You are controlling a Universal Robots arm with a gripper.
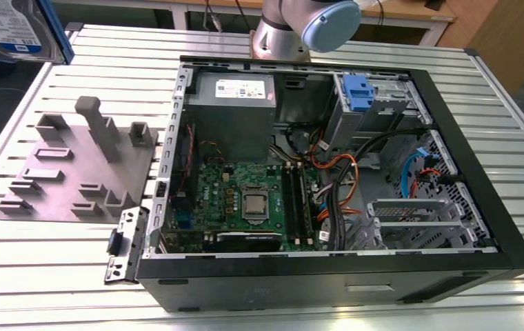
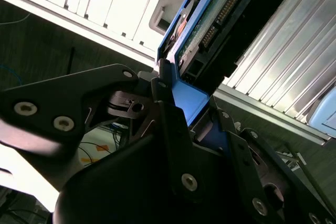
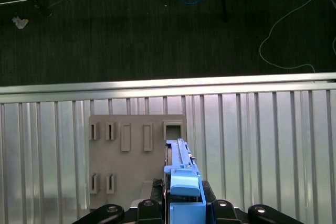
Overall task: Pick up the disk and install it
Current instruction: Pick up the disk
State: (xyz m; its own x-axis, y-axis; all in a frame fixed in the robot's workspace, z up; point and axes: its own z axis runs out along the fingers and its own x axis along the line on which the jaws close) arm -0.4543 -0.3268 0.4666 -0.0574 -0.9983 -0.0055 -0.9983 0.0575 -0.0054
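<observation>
The disk [image 1: 9,27], a silver drive with a white-and-blue label in a blue carrier, hangs at the far corner on the exterior view's left, above the table's edge. In the second wrist view the disk [image 2: 220,19] shows its circuit-board side, and my gripper [image 2: 189,103] is shut on its blue end. In the first wrist view the disk [image 3: 181,166] stands edge-on between the black fingers [image 3: 152,205] of my gripper [image 3: 185,203], high above the grey fixture plate [image 3: 136,156].
An open black computer case [image 1: 482,172] lies on the slatted metal table [image 1: 60,289]. Inside it are a motherboard, cables, a grey power supply [image 1: 234,96] and a blue-tabbed carrier [image 1: 358,93]. The grey fixture plate [image 1: 69,172] with upright posts sits beside the case. The arm's base [image 1: 299,27] stands behind.
</observation>
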